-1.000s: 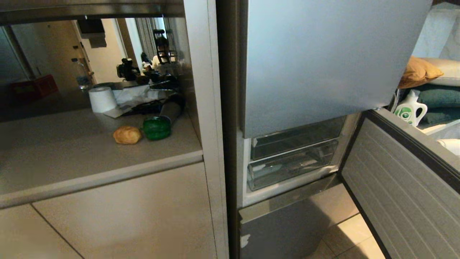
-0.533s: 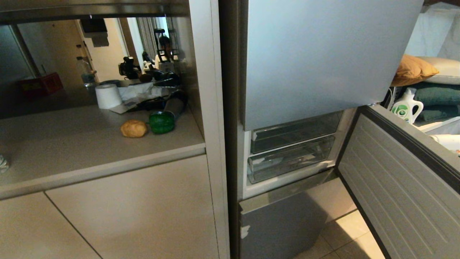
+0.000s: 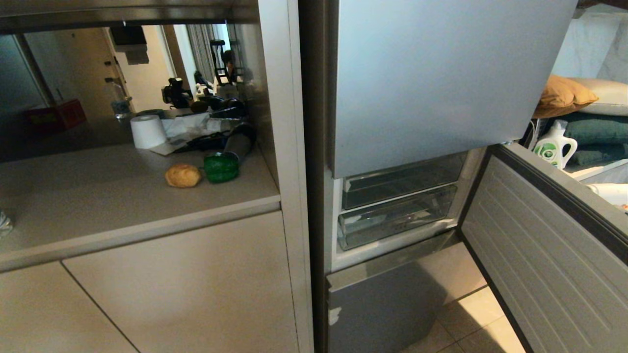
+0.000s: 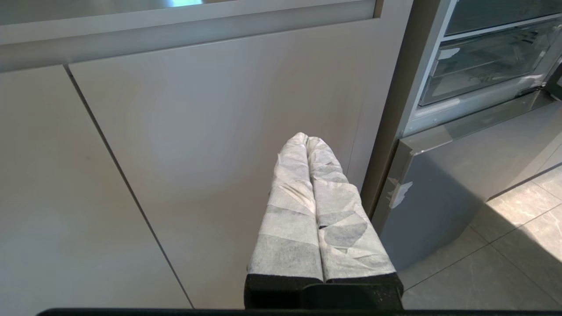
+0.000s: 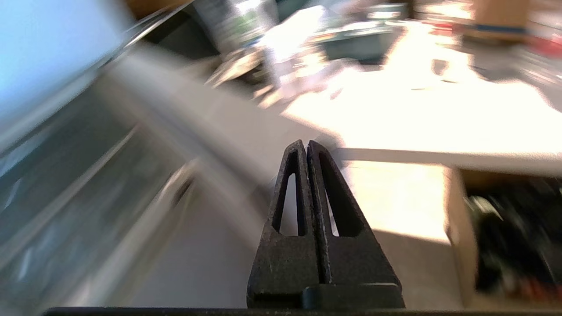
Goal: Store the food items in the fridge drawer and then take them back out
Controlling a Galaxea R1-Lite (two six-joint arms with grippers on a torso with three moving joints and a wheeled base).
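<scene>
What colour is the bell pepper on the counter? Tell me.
Glossy bright green bell pepper, seen best in the head view, beside the tan potato-like lump.

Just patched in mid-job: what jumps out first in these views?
The fridge's middle door hangs wide open on the right, baring two clear drawers under the shut upper door. On the counter to the left, a tan potato and green bell pepper sit side by side, untouched. Both claws are shut and empty.

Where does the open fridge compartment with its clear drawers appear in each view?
Head view: clear drawers, right of centre, under the upper door.
Left wrist view: upper right corner.
Right wrist view: too blurred to tell.
Shared landmark: lowest panel with white tape.
</scene>
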